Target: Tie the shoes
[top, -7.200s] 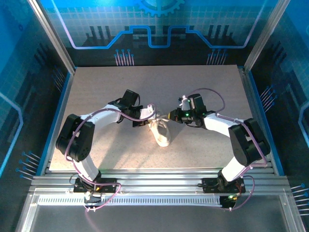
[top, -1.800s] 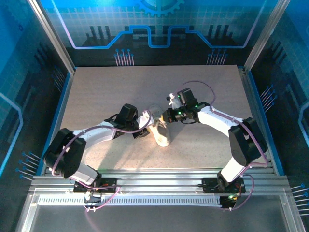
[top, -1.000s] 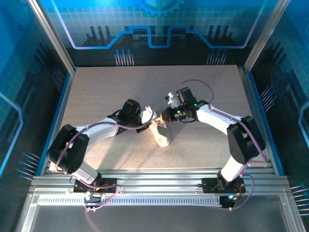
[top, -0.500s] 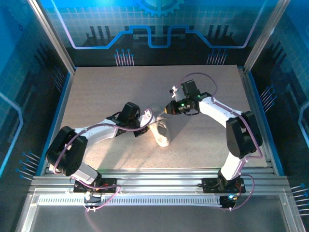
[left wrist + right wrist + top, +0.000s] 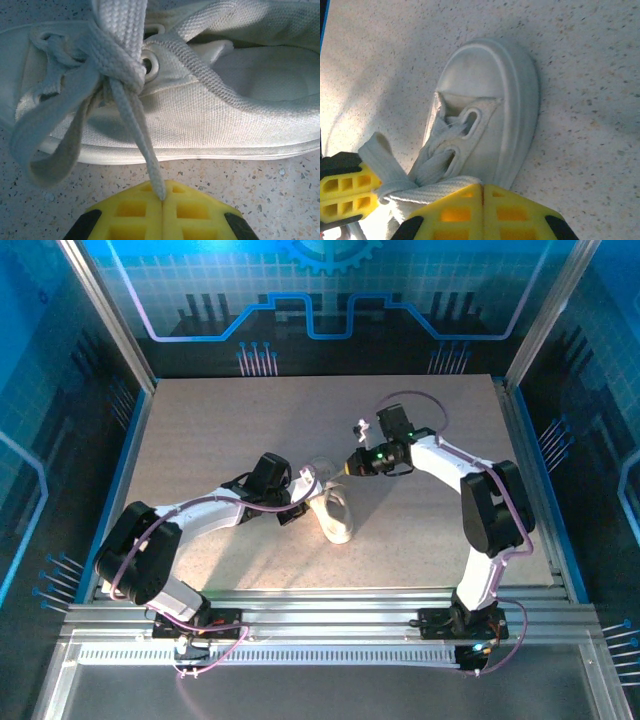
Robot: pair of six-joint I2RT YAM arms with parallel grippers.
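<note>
Nearest to the arm bases, the white sneaker (image 5: 336, 519) lies on the speckled table (image 5: 220, 430), a little to the right of the middle, its toe cap toward the far side and its opening toward the near edge. In the right wrist view the sneaker (image 5: 487, 110) rests flat on its pale sole, toe uppermost in that picture.

Just beyond, at the lacing, we see the left gripper (image 5: 303, 488) come in from the left side of the shoe. Its yellow pads are pressed together – one thin strand of the laces (image 5: 136, 130) runs straight from the knot (image 5: 120, 65) by the top eyelet down into the seam between them, so the left gripper (image 5: 162, 215) is clenched on that strand. A loose loop (image 5: 42, 145) hangs down the shoe's side next to it.

Farther still sits the right gripper (image 5: 346, 468), at the far end of the sneaker. Its pads are likewise closed, and a broad band of the laces (image 5: 445, 187) leads into the right gripper (image 5: 482, 210) – gripped there. The two grippers are near each other but apart.
</note>
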